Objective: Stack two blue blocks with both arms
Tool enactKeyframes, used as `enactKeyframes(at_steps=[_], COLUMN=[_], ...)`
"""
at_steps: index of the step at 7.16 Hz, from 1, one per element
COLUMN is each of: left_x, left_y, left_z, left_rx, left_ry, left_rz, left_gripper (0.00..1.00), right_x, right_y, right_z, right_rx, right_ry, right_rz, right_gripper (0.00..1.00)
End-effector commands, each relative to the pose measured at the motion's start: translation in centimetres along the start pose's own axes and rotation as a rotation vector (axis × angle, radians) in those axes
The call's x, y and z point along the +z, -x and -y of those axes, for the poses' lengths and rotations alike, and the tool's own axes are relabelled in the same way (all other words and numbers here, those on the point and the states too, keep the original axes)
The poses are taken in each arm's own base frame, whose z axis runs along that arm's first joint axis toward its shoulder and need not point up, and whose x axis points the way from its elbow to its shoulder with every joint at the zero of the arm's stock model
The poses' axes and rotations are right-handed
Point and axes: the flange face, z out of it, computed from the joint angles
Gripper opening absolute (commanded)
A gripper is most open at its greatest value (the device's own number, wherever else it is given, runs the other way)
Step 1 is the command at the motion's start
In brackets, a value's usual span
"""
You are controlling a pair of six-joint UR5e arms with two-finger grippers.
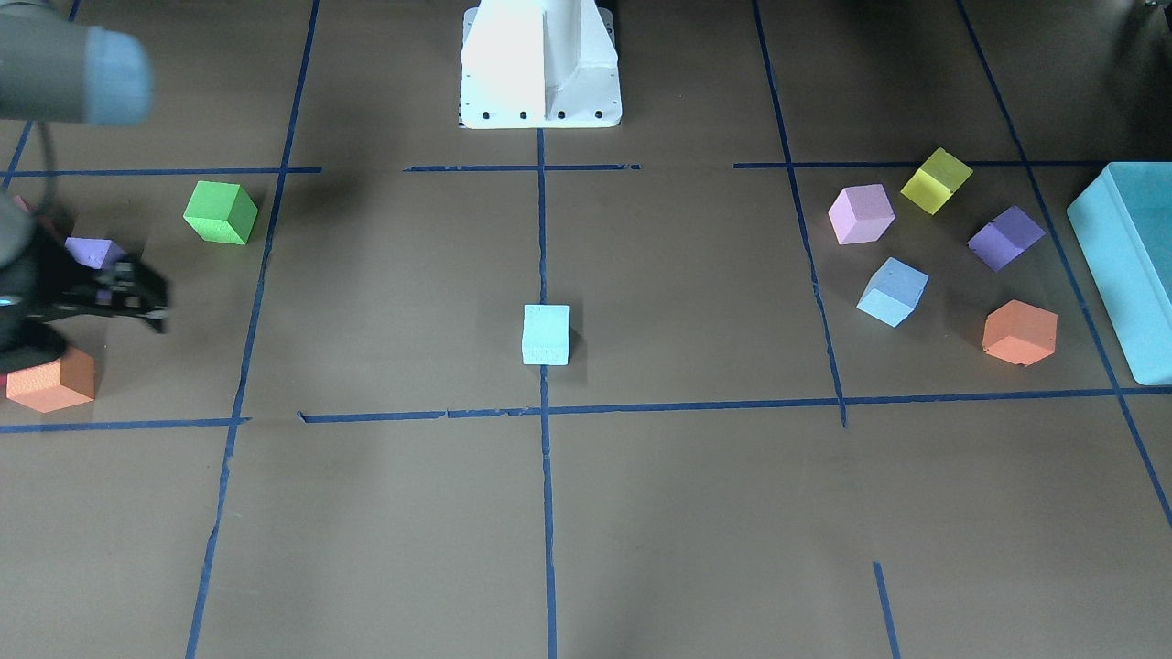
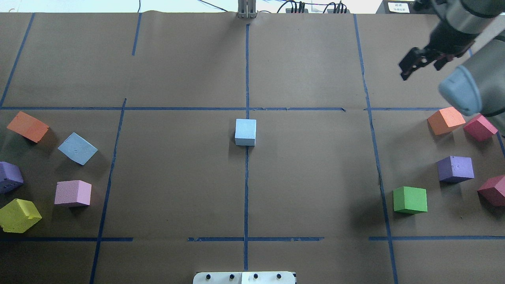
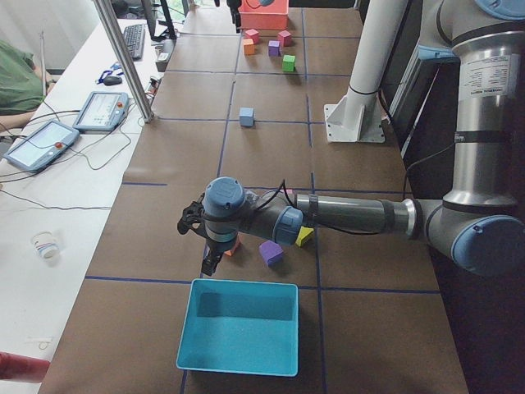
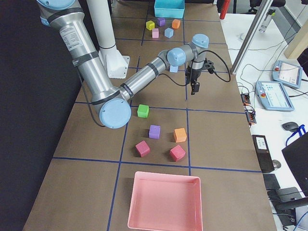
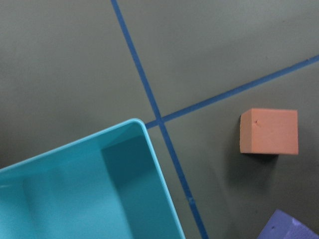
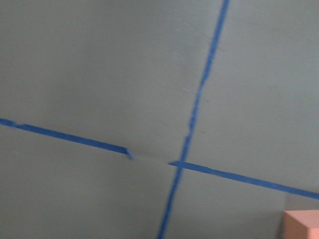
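One light blue block (image 2: 245, 132) sits on the centre tape line, also in the front view (image 1: 546, 335). The second blue block (image 2: 77, 148) lies among the cubes on the robot's left, also in the front view (image 1: 892, 291). My right gripper (image 2: 420, 70) hovers open and empty far from both, past the orange cube (image 2: 446, 120); it also shows in the front view (image 1: 157, 305). My left gripper (image 3: 201, 242) shows only in the exterior left view, between the teal box (image 3: 238, 324) and another orange cube (image 5: 269, 131); it is open.
Purple (image 2: 9, 176), pink (image 2: 73, 193), yellow (image 2: 19, 215) and orange (image 2: 27, 126) cubes lie on the left. Green (image 2: 410, 200), purple (image 2: 455, 169) and two red cubes (image 2: 479, 127) lie on the right. A pink tray (image 4: 165, 202) stands at the right end.
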Motion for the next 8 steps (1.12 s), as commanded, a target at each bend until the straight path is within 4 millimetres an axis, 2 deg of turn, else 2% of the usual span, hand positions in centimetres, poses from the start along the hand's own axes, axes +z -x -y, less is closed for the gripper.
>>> enactKeyframes(at_steps=[1, 2, 3, 4, 5, 7, 8], left_x=[0.9, 1.8, 3.1, 4.8, 7.5, 10.7, 12.4], left_y=[-3.2, -6.0, -9.6, -13.1, -17.2, -20.4, -22.8], left_z=[2.5, 4.0, 5.7, 6.4, 6.5, 5.7, 5.2], left_rx=[0.030, 0.095, 0.206, 0.297, 0.317, 0.386, 0.366], left_ry=[0.003, 0.000, -0.022, -0.054, -0.054, -0.065, -0.034], left_rz=[-0.025, -0.042, -0.071, -0.108, -0.146, -0.145, -0.161], left_gripper=[1.00, 1.00, 1.00, 1.00, 1.00, 1.00, 1.00], right_x=[1.0, 0.8, 2.2, 3.2, 3.4, 3.5, 3.5], right_y=[-15.4, -19.9, -22.7, -23.3, -23.4, -23.4, -23.3], right_z=[-12.0, -16.9, -22.1, -24.5, -24.7, -24.6, -24.7], right_rx=[-0.121, -0.122, -0.088, -0.047, -0.045, -0.043, -0.043], right_ry=[0.054, 0.049, 0.078, 0.082, 0.069, 0.066, 0.066], right_rz=[-0.015, -0.017, 0.007, 0.058, 0.066, 0.075, 0.076], right_gripper=[1.00, 1.00, 1.00, 1.00, 1.00, 1.00, 1.00])
